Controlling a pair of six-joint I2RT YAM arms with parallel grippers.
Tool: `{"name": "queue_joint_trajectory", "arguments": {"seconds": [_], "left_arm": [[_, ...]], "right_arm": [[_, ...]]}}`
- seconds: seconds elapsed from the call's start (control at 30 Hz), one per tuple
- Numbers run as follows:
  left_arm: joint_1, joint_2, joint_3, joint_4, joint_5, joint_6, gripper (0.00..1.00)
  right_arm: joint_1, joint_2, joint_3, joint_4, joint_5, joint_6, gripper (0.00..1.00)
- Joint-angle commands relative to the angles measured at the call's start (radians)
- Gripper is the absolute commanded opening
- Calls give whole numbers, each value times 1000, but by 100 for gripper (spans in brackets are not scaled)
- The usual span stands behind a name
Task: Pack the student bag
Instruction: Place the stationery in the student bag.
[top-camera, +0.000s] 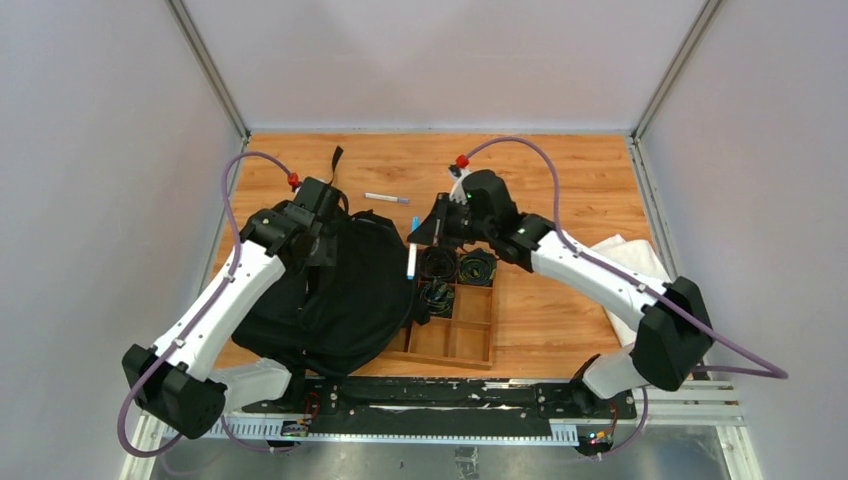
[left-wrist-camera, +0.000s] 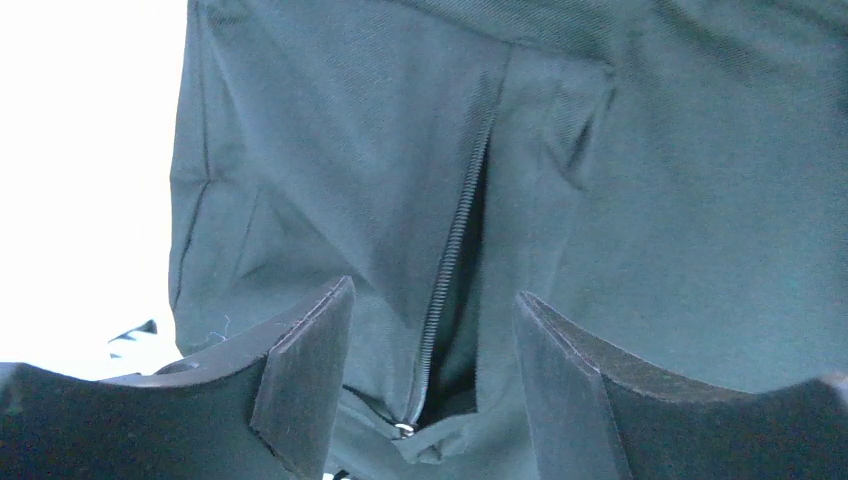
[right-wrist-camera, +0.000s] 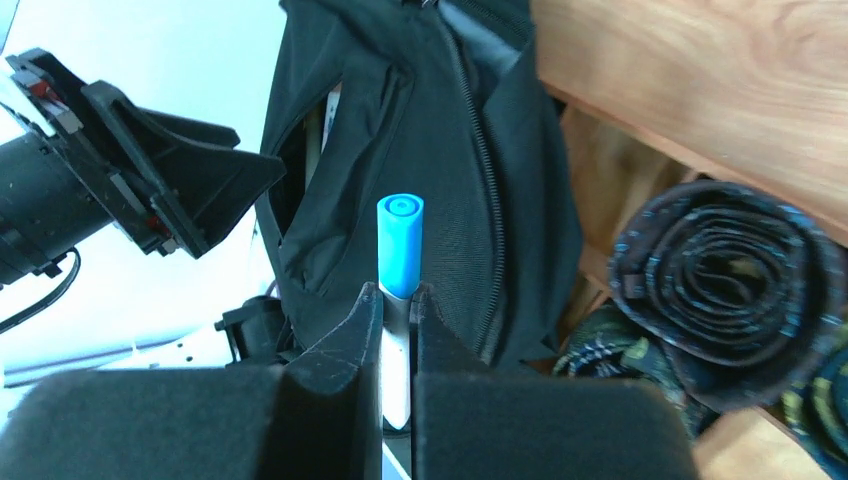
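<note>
The left tool (left-wrist-camera: 432, 305) stands open and empty over the bag (left-wrist-camera: 680, 200). The right tool (right-wrist-camera: 398, 305) pinches a blue-capped marker (right-wrist-camera: 400, 232).

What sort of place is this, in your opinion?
Probably a robot lab cell: plain grey panels on metal posts enclose one wooden table, and a left arm and right arm are bolted at its near edge.

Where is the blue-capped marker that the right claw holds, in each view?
Top external: centre, the marker between the black bag and the wooden tray.
Left wrist: not in it; only bag fabric and its zipper.
Right wrist: centre, cap up, pinched in the right claw.
Shared landmark: the black bag.
</note>
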Motion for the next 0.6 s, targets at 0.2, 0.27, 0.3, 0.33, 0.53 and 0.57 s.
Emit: {"name": "queue_joint_trajectory", "arguments": {"seconds": [0.2, 0.27, 0.3, 0.33, 0.53, 0.57], "left_arm": [[10, 31, -76, -16, -194, 8, 51], [14, 44, -85, -15, -207, 13, 46], [19, 49, -90, -14, -213, 15, 44], [21, 55, -91, -12, -210, 22, 41], [25, 52, -52, -14, -176, 42, 13], [25, 42, -42, -14, -164, 40, 7]], "right_arm": [[67, 147, 125, 72, -108, 25, 0], [70, 164, 131, 80, -110, 39, 0], [73, 175, 132, 97, -108, 48, 0], [76, 185, 132, 119, -109, 65, 0], [108, 285, 166, 222, -141, 164, 0], [113, 303, 179, 235, -148, 173, 0]]}}
